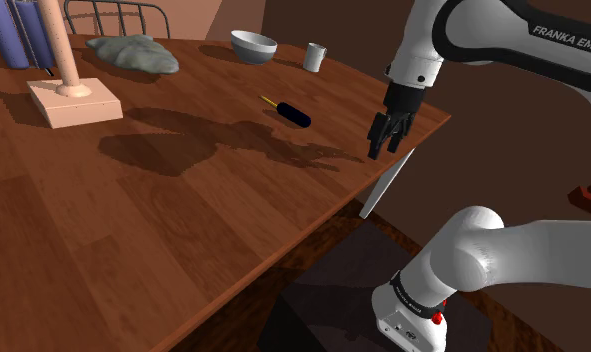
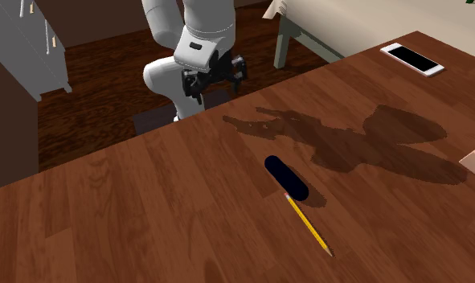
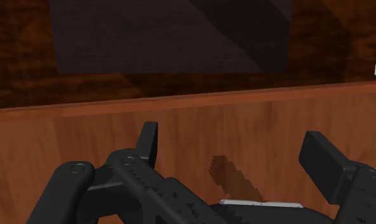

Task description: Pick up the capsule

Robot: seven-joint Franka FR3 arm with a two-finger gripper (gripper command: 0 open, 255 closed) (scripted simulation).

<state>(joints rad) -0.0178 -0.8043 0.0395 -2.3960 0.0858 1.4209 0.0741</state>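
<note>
The capsule (image 1: 295, 114) is a dark navy pill shape lying flat on the brown wooden table (image 1: 163, 220). In the second exterior view the capsule (image 2: 286, 178) touches the end of a yellow pencil (image 2: 309, 225). My black gripper (image 1: 383, 148) hangs over the table's edge nearest the stand, well away from the capsule toward the shoulder view's right. Seen across the table, the gripper (image 2: 213, 80) points down at that edge. In the wrist view the gripper (image 3: 237, 156) is open, its fingers (image 3: 149, 143) wide apart over bare wood with nothing between them.
A white phone (image 1: 386, 185) lies near a table corner, well away from the gripper. Farther back stand a grey bowl (image 1: 253, 45), a white cup (image 1: 315, 56), a grey cloth (image 1: 133, 52) and a pale wooden stand (image 1: 73, 98). Dark floor lies beyond the edge.
</note>
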